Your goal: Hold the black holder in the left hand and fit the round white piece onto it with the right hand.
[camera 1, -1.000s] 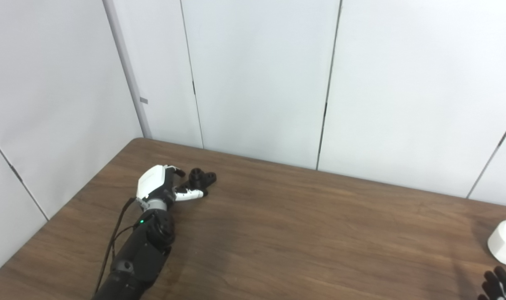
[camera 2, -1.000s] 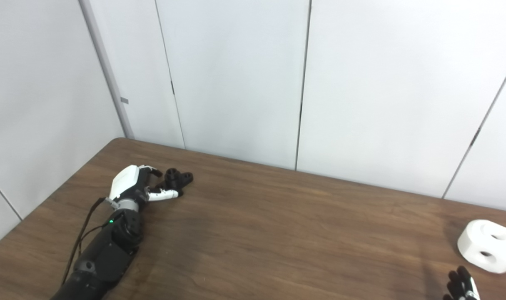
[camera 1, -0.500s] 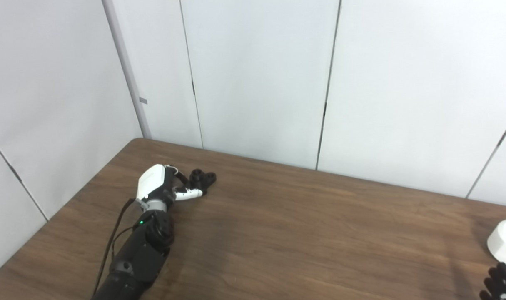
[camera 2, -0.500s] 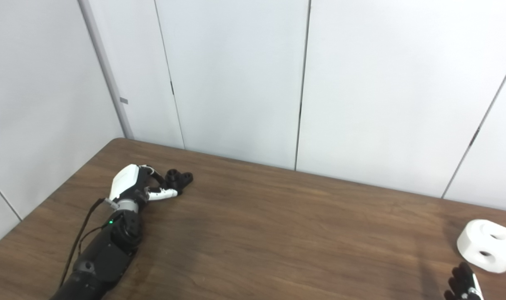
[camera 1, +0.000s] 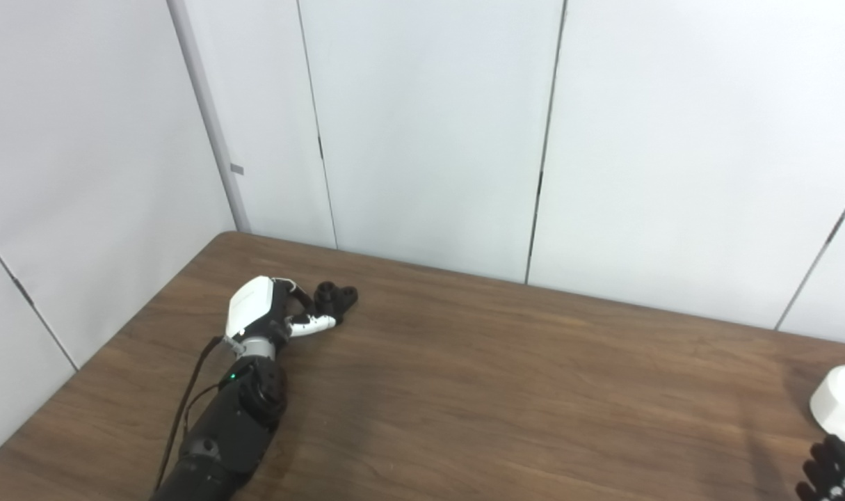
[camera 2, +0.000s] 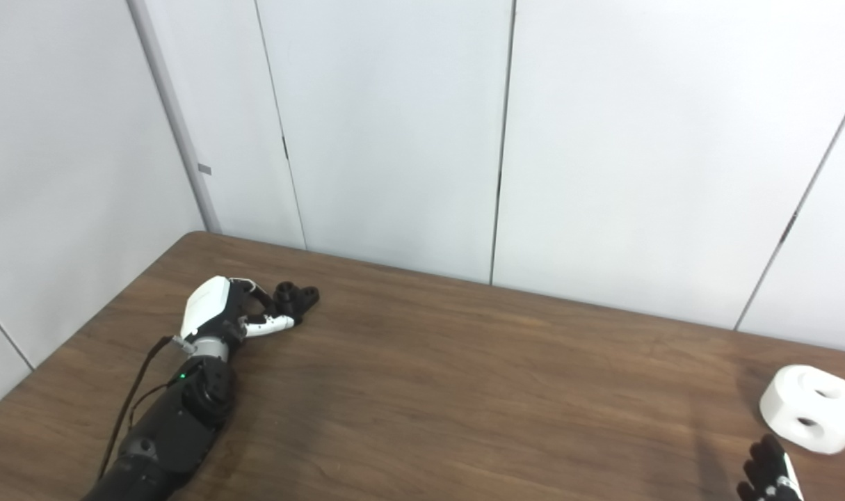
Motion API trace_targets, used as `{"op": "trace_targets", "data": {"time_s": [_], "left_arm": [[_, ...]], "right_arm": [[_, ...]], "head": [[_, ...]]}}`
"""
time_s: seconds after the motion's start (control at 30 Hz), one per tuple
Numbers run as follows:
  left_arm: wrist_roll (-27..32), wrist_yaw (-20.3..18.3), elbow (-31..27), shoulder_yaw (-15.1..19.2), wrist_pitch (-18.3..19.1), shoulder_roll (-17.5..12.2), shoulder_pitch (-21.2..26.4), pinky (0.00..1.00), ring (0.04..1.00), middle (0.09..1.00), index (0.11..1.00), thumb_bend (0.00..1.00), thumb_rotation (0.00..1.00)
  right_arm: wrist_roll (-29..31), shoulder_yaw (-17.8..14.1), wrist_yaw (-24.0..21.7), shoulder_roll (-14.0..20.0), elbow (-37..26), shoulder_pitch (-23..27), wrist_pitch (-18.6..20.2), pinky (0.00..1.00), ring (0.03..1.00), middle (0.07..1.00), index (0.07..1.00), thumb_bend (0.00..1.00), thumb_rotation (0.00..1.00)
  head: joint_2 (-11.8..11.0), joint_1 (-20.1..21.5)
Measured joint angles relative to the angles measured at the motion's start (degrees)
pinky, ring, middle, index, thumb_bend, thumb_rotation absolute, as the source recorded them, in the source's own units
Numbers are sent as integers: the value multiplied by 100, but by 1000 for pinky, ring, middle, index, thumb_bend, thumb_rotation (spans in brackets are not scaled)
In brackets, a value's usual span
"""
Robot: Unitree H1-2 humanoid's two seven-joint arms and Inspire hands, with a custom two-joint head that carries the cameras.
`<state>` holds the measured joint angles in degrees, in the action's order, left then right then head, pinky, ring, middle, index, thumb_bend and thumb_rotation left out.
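Note:
The black holder [camera 1: 336,298] lies on the brown table [camera 1: 505,390] at the far left. My left hand [camera 1: 269,311] lies just beside it. Its fingers curl toward the holder's near side and its thumb [camera 1: 313,323] reaches along under it, with the holder still on the table. The round white piece [camera 2: 811,409], with holes in its top and side, sits at the far right; it is cut by the frame edge in the left eye view [camera 1: 843,410]. Only the dark fingertips of my right hand [camera 2: 766,474] show at the bottom right, spread, empty, just short of the white piece.
White wall panels [camera 1: 429,132] stand behind the table's far edge and along its left side. My left forearm [camera 1: 227,431] with its cable lies across the table's left part.
My left hand's fingers have curled closer onto the holder's near side. My right fingertips have edged up toward the white piece. The whole picture has shifted slightly left.

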<state>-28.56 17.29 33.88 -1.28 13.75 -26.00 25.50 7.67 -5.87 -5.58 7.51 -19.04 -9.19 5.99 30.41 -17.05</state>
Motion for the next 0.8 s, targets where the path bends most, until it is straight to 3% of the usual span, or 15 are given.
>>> {"op": "trace_targets", "data": {"time_s": [0.3,0.5,0.8], "left_arm": [[95,-18,-101,-26,-27,-31,-43,978,917,803,485,522,49],[114,-330,-759,-115,106,-101,-329,983,910,806,486,521,47],[-128,-742,-1652,-522,224,-93,-643,1000,912,813,486,521,47]], "right_arm": [[-25,63,96,-20,-33,3,56,1000,1000,989,1000,511,999],[-115,136,171,-36,-45,10,161,1000,1000,991,1000,497,1000],[-221,163,307,-141,-44,84,241,1000,1000,982,1000,480,1000]], "head": [[9,88],[26,228],[9,378]]}}
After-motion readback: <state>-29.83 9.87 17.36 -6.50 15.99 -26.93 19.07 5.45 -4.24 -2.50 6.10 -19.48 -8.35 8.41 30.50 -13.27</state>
